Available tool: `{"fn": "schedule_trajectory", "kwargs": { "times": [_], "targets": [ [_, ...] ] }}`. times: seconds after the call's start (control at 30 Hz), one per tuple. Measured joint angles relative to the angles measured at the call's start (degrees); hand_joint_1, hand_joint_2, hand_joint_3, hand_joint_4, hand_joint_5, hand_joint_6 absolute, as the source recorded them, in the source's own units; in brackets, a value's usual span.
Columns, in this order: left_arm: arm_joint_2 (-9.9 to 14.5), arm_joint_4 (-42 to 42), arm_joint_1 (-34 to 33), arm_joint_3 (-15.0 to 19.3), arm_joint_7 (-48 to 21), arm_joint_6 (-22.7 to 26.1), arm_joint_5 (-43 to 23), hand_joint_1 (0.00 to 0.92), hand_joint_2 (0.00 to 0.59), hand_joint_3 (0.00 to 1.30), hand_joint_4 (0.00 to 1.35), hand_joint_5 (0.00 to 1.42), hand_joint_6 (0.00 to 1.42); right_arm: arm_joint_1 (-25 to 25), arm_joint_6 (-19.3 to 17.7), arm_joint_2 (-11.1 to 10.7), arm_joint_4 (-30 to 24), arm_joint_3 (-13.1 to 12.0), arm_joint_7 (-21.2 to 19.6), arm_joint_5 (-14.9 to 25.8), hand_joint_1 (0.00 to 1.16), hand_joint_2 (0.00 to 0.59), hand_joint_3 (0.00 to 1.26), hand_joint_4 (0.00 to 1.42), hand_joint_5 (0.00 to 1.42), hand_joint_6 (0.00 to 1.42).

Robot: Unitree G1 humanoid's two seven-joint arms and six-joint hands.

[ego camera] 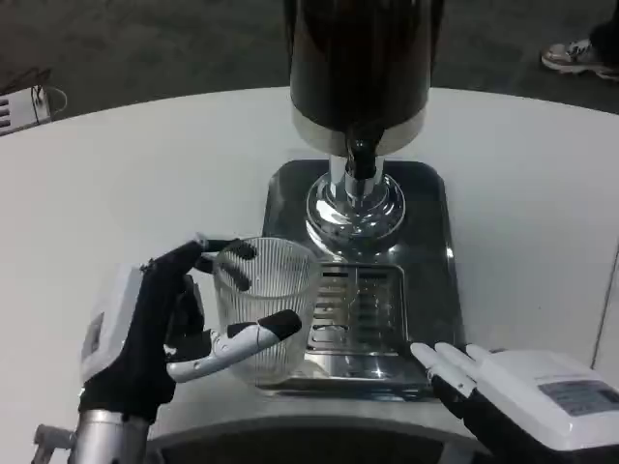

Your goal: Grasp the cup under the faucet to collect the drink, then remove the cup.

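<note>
Down at the near edge, the right hand (522, 387) hovers above the white table (116, 184), fingers stretched out flat toward the tray's near right corner, holding nothing. Over on the other side, the left hand (169, 329) has the cup (266, 309) wrapped up: dark fingers curl round the far side, the thumb presses across the front of the ribbed clear glass. That cup is held upright over the near left corner of the steel drip tray (435, 261), just left of the slotted grate (358, 304). It's off to the side of the faucet (361, 159), not beneath it; the black spout hangs over the shiny chrome base (356, 208). Above sits the dark dispenser tank (358, 68). There's no drink in the cup.
</note>
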Motion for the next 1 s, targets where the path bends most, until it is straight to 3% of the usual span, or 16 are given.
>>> {"fn": "schedule_trajectory", "kwargs": {
  "times": [0.27,0.63,1.0],
  "targets": [
    [0.0,10.9,-9.4,-5.0,4.8,-0.2,4.4,0.555,0.0,0.98,1.09,1.3,1.42,0.0,-0.6,0.1,0.0,-1.1,-0.3,1.1,0.55,0.421,0.0,0.0,0.0,0.0],
    [-0.4,21.8,-18.6,-10.8,10.5,0.9,7.2,0.555,0.0,0.98,1.09,1.29,1.42,0.9,-2.9,0.8,0.0,-5.3,-0.5,3.8,0.55,0.421,0.0,0.0,0.0,0.0],
    [0.0,26.3,-22.7,-14.3,14.3,1.8,8.4,0.553,0.002,0.86,0.93,1.18,1.38,2.3,-4.3,1.8,0.0,-7.5,-0.6,5.7,0.55,0.421,0.0,0.0,0.0,0.0]
  ]
}}
